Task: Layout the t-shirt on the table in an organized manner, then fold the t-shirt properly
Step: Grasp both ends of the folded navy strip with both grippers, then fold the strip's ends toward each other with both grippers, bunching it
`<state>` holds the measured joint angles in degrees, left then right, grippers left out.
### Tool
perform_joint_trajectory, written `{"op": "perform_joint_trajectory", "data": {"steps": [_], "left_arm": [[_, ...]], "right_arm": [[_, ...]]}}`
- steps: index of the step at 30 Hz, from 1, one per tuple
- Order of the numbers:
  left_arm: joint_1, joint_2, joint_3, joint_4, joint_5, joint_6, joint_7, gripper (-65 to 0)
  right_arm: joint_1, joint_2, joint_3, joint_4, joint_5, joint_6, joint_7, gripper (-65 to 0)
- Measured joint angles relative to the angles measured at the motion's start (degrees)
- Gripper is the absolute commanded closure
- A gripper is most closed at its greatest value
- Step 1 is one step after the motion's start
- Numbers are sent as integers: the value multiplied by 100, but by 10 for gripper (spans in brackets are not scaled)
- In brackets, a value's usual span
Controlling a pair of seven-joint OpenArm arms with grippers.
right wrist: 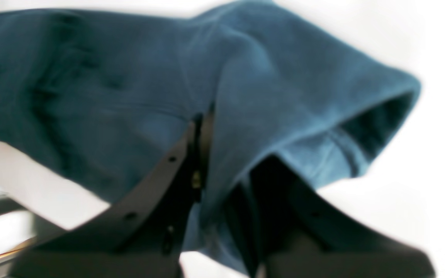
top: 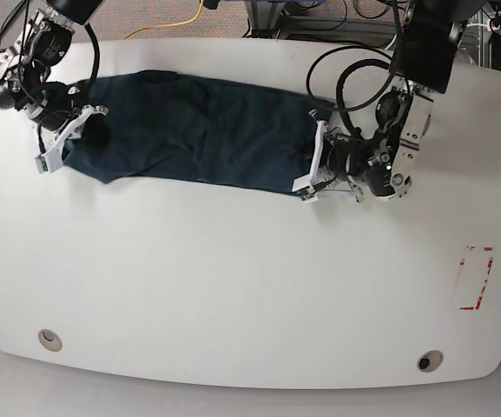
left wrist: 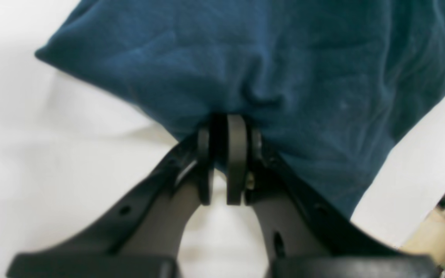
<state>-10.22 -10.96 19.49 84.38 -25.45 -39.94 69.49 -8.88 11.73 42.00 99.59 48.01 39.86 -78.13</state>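
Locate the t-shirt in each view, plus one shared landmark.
Left wrist: t-shirt fills the top and centre, down to lower right of centre.
Right wrist: left edge through centre to right of centre, a fold bulging up between the jaws.
Base: a long strip across the upper part, from the left arm of the picture to right of centre.
Shared landmark: white tabletop around the cloth.

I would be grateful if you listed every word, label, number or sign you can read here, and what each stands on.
No word, label, brand or number can be read in any view.
Red tape marks on the table: broken lines around a rectangle, no lettering that can be made out.
T-shirt: no print visible on the parts that show.
Both arms: their small parts are too small or blurred to tell whether they carry lettering.
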Motion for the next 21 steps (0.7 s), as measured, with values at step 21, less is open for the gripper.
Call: {"op": "perform_joint_trajectory", "data": {"steps": [21], "left_arm": [[-177,907,678,-208,787,2,-39,-40]], "right_arm": [[186,-273,-1169,1233,0,2,-249,0]]}}
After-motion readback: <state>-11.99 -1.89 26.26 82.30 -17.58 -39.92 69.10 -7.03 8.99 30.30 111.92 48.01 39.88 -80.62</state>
